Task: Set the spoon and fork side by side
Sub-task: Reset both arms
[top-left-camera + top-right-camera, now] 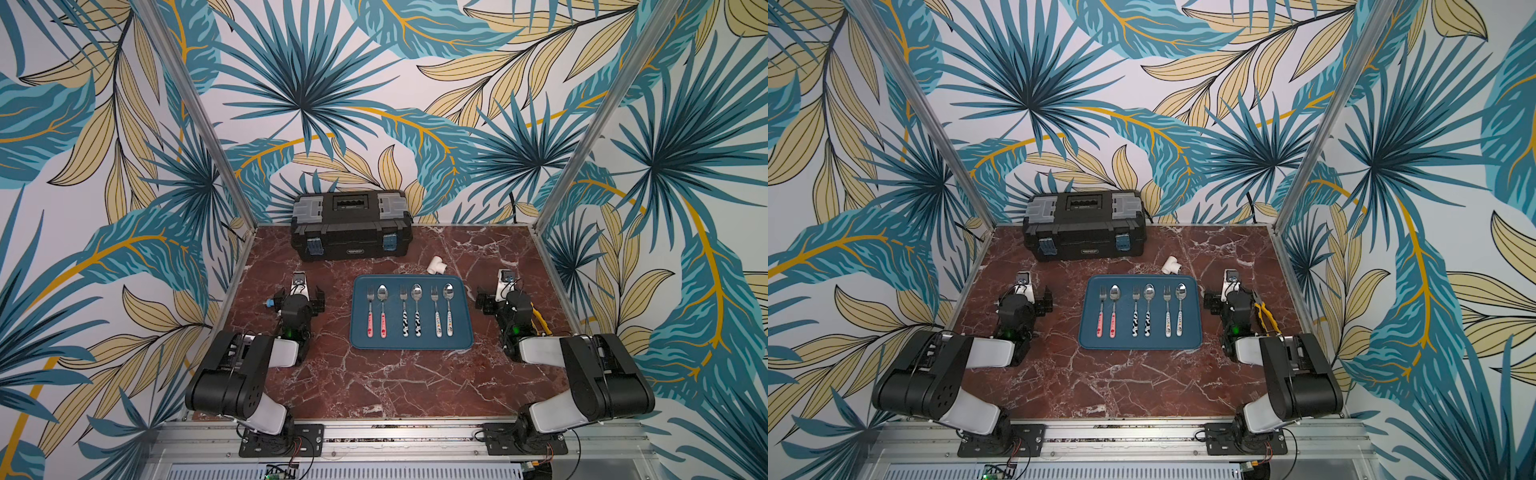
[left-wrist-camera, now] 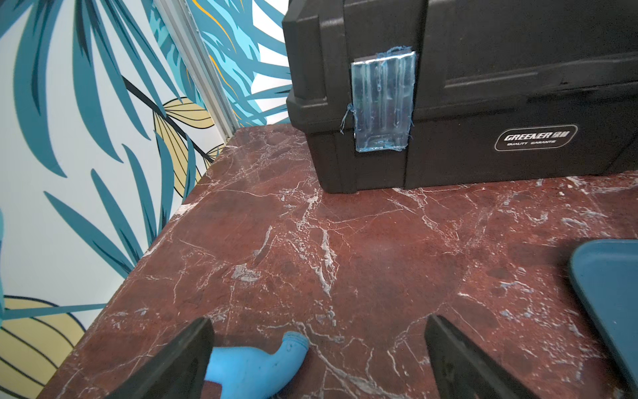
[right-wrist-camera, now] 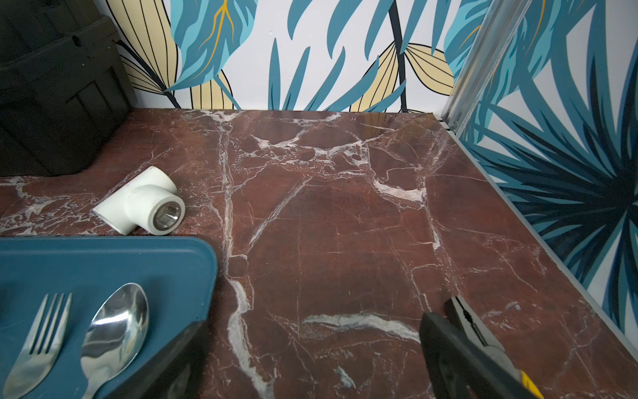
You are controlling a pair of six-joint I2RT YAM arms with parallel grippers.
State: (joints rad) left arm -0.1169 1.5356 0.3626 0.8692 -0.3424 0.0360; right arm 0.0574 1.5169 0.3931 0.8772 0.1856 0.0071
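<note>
- The blue tray (image 1: pixel 411 340) lies in the middle of the red marble table (image 1: pixel 374 382), and in both top views six pieces of cutlery lie on it in one row, handles toward the robot.
- They sit as three fork-and-spoon pairs, each fork to the left of its spoon: the pink-handled fork (image 1: pixel 370 311) beside the pink-handled spoon (image 1: pixel 382 309), the black-and-white fork (image 1: pixel 404 311) beside the black-and-white spoon (image 1: pixel 417 309), and the white-handled fork (image 1: pixel 436 311) beside the white-handled spoon (image 1: pixel 449 309).
- Within each pair the two pieces lie parallel and just beside each other, not touching as far as the top views show.
- The right wrist view shows the white pair's fork head and spoon bowl near the tray's far corner.
- A white pipe tee (image 3: pixel 141 205) lies on the marble just beyond the tray's far edge.
- The left gripper (image 2: pixel 317 359) rests left of the tray, its jaws spread wide and empty; a blue bulb-shaped object (image 2: pixel 252 366) lies next to one finger.
- The right gripper (image 3: pixel 310 359) rests right of the tray, jaws likewise spread, nothing between them.
- Yellow-handled pliers (image 1: pixel 540 320) lie on the table by the right arm, on its outer side.
- A black toolbox (image 1: pixel 351 226) stands shut at the back of the table.
</note>
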